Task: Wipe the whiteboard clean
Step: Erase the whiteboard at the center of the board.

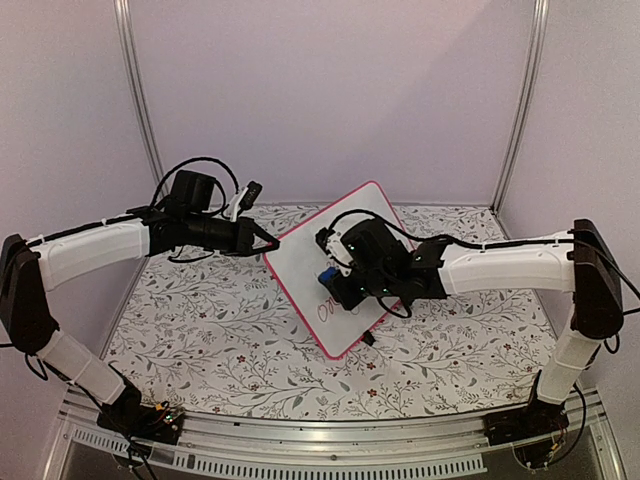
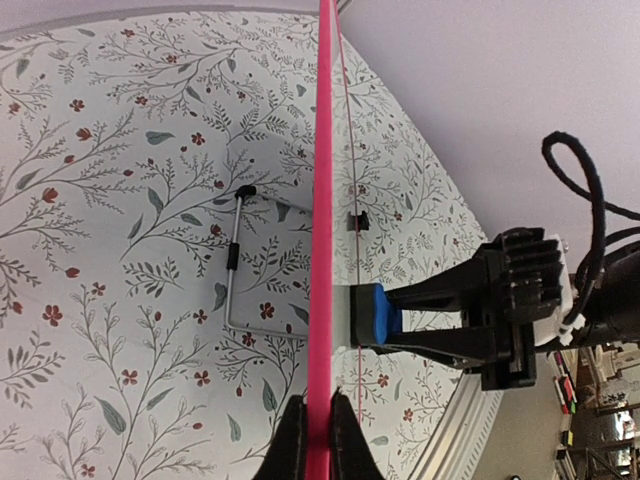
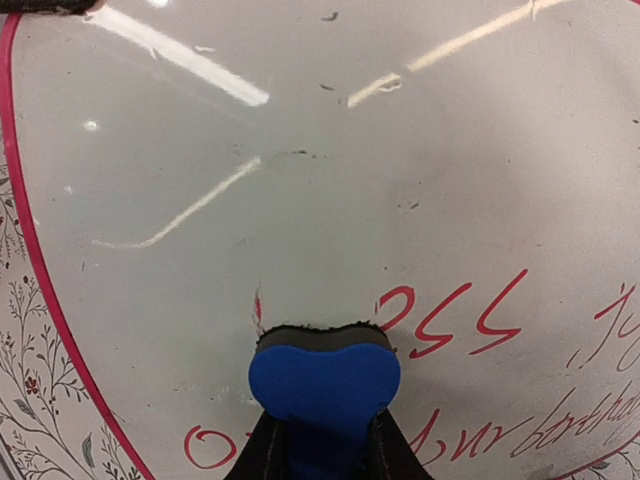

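**Entry 1: right gripper [image 3: 322,445].** The jaws are standing only narrowly apart and are clamping the blue eraser [image 3: 325,385] by its rear. Its dark felt face is pressing on the whiteboard [image 3: 300,150], just beside the first strokes of the red writing [image 3: 450,320].

**Entry 2: left gripper [image 2: 318,445].** The jaws are pinching down tight on the board's pink frame, holding it by the rim alone.

**Entry 3: location.** The whiteboard is sitting mid-table between the two arms. It is tilted, with its gripped side lifted off the floral tablecloth [image 2: 130,250]. Whether its low corner is resting on the cloth cannot be told.

**Entry 4: hazards, as judged.**
- The rim pinch is resisting every wipe from one thin edge. A hard push from the eraser is likely to pivot the board in those jaws or pull it free.
- The eraser is being held by a short length. A sideways drag across the surface may twist it out of line or roll it from the grip.
- The board may be flexing away under pressure. Contact would then lighten, leaving red smears or faint ghost strokes.
- The lower lines of writing are running close to the frame. The eraser may ride up on that lip and skip the last letters.
- A wire stand [image 2: 232,260] is lying on the cloth behind the board. A slipping board could knock it.
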Robot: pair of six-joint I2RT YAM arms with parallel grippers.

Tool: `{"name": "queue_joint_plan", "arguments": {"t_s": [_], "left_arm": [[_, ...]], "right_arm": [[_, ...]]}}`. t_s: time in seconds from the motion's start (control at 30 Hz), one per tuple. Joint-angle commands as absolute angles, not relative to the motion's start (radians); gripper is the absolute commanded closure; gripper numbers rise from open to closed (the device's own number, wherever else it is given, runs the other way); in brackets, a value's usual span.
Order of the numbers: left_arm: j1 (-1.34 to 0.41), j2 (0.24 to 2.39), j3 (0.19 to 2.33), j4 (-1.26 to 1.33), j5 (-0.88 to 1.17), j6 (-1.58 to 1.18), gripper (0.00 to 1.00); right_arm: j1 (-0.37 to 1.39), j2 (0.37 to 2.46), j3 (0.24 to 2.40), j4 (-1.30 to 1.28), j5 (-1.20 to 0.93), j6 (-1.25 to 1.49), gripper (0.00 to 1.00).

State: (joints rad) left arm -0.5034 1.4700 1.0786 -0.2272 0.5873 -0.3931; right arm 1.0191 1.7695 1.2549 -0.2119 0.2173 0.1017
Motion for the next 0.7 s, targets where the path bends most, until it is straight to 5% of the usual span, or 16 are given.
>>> {"name": "queue_joint_plan", "arguments": {"t_s": [0.0,0.67], "left_arm": [[-0.507,1.451,1.071,-0.201,0.606,-0.358,1.00],[-0.505,1.449,1.070,-0.201,0.604,-0.357,1.00]], "right_arm": [[1.019,1.772,1.197,-0.317,0.185,0.135,1.00],[1.030,1.829,1.397,-0.313,0.243,0.070,1.00]]}}
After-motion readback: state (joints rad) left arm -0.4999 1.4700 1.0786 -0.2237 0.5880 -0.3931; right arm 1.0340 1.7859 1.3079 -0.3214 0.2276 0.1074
